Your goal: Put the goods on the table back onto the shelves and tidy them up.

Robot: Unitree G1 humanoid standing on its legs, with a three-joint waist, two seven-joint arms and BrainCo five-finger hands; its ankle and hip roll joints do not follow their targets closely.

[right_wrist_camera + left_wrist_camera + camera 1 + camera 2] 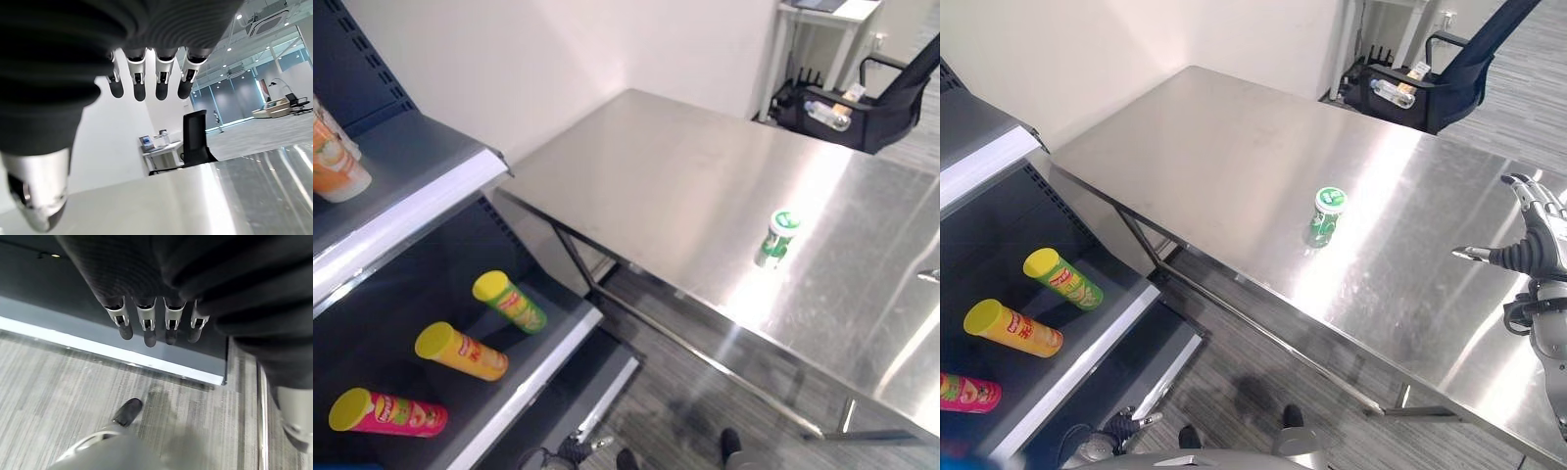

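A small green-and-white canister (pixel 777 237) stands upright on the steel table (pixel 666 166), towards its front edge. My right hand (pixel 1535 238) hovers open over the table's right end, well to the right of the canister, holding nothing; its straight fingers (pixel 139 81) show in the right wrist view. My left hand (pixel 146 325) hangs low beside the shelf unit with its fingers straight and nothing in it. On the lower shelf (pixel 533 377) stand a green tube (pixel 509 301), a yellow-orange tube (pixel 460 351) and a pink tube (pixel 386 412), all upright.
An orange cup (pixel 335 166) stands on the upper shelf (pixel 421 201) at the far left. A black office chair (pixel 1430 83) with bottles on its seat stands behind the table, beside a white desk (pixel 827 15). Grey floor lies between shelf and table.
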